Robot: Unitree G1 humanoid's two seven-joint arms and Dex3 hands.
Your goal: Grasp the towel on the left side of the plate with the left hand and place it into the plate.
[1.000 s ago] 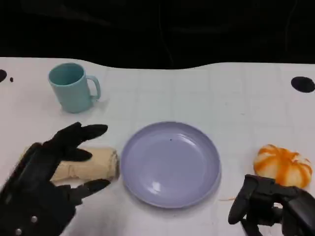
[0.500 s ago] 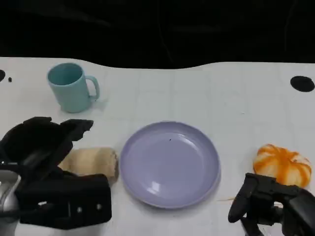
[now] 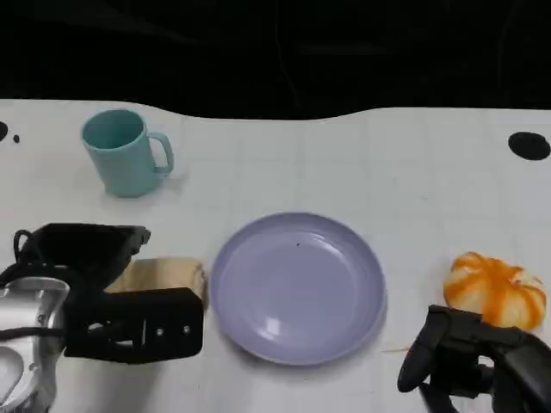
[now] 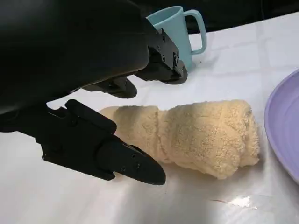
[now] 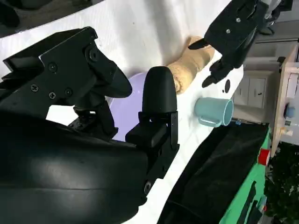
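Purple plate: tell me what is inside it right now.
The purple plate holds nothing in the head view, just bare surface with a tiny dark speck. The towel lies on the table beside it, under the left hand. In the left wrist view most of the plate is out of frame.

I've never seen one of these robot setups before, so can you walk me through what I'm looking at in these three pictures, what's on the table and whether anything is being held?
This is a humanoid robot working at a white table. One picture looks down from its head; the other two come from cameras at its wrists, just behind each black hand.

On the table lie a purple plate, a rolled beige towel just left of it, a teal mug farther back, and a small orange pumpkin to the right.

The left hand is over the towel, fingers spread on either side. The left wrist view shows the towel lying between the fingers, not gripped yet. The right hand waits near the pumpkin, holding nothing.
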